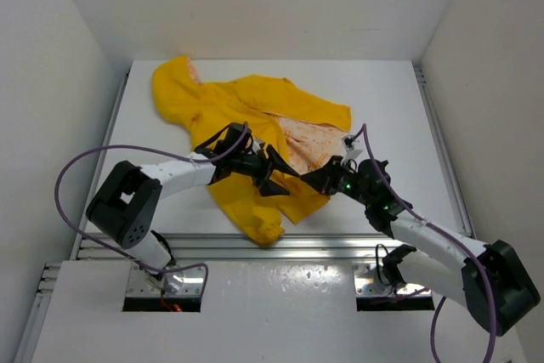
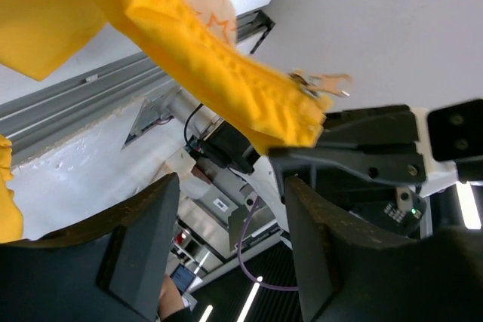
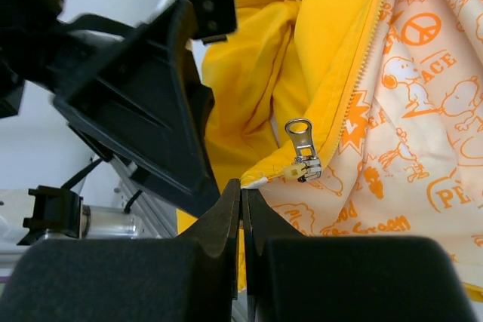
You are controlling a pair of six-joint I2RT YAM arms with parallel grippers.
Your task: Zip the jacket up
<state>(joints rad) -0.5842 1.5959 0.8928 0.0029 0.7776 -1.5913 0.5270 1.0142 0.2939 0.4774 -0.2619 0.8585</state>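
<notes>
The yellow jacket (image 1: 246,108) lies open on the white table, hood at the far left, cream orange-printed lining (image 1: 310,138) showing. My right gripper (image 1: 325,180) is shut on the jacket's lower front corner; in the right wrist view its tips (image 3: 243,190) pinch the hem just below the silver zipper slider (image 3: 302,152). My left gripper (image 1: 276,174) is open and empty, just left of that corner. In the left wrist view the held yellow edge (image 2: 219,65) and zipper pull (image 2: 321,84) hang above its open fingers (image 2: 143,239).
A metal rail (image 1: 340,248) runs along the table's near edge, below both grippers. White walls close in the table on the left, right and far sides. Purple cables loop from both arms (image 1: 64,184).
</notes>
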